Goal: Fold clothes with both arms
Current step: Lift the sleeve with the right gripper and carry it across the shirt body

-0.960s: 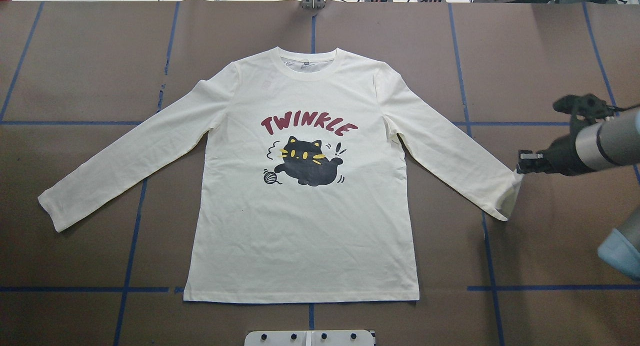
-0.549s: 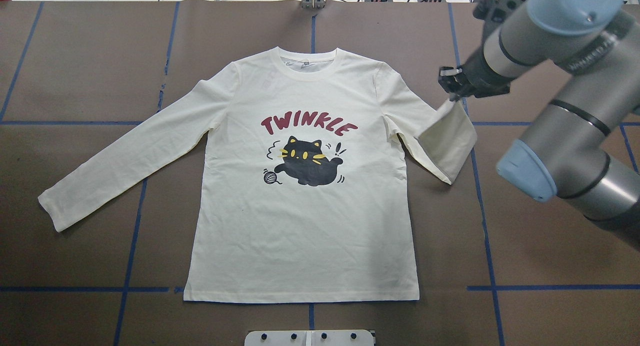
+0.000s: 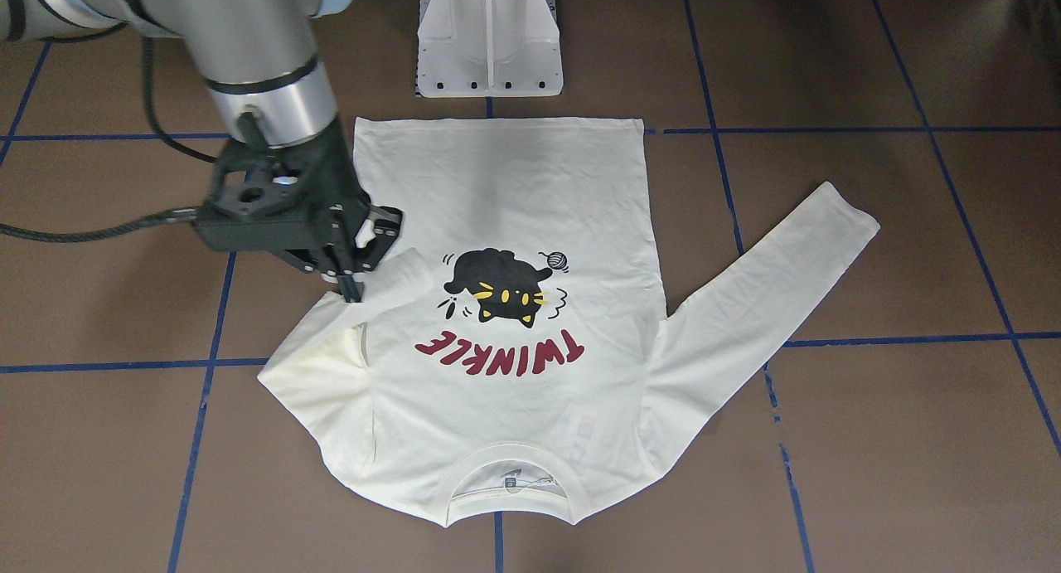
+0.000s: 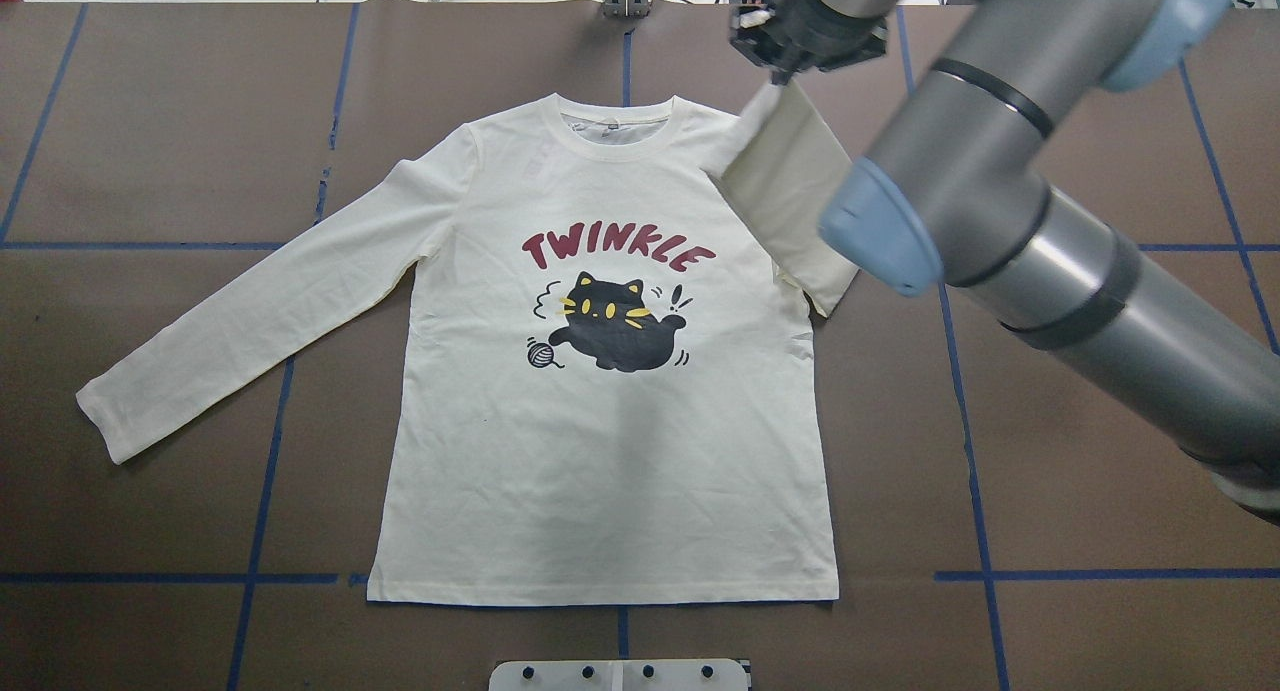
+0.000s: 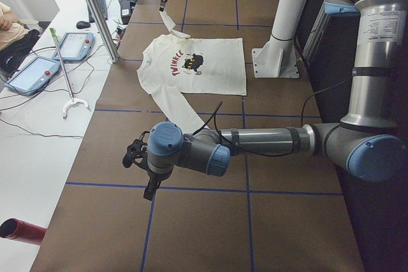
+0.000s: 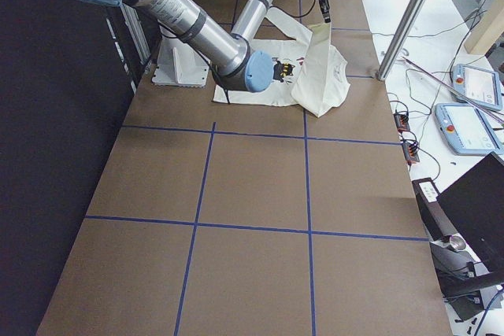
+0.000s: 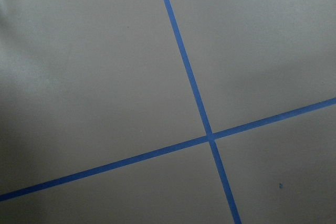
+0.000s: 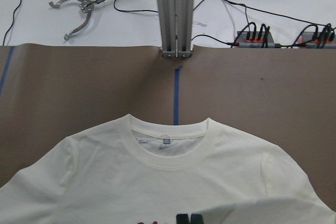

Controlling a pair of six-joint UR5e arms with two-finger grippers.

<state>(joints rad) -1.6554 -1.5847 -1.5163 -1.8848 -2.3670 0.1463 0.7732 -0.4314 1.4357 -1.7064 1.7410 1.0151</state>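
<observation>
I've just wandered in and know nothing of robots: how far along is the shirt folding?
Barely begun. Done: the T-shirt lies spread flat, print up. In hand: the right gripper holds the right sleeve by its cuff, lifted off the table. Left: the left sleeve lies unfolded, the body too; the left gripper hangs away from the T-shirt.

shirt (image 4: 600,451) lies flat mid-desk (image 4: 150,121), collar far, left sleeve (image 4: 250,321) spread left. right sleeve (image 4: 787,191) hangs from the right tool (image 4: 778,71) above the right shoulder. left tool (image 5: 150,190) is well left of the shirt.
</observation>
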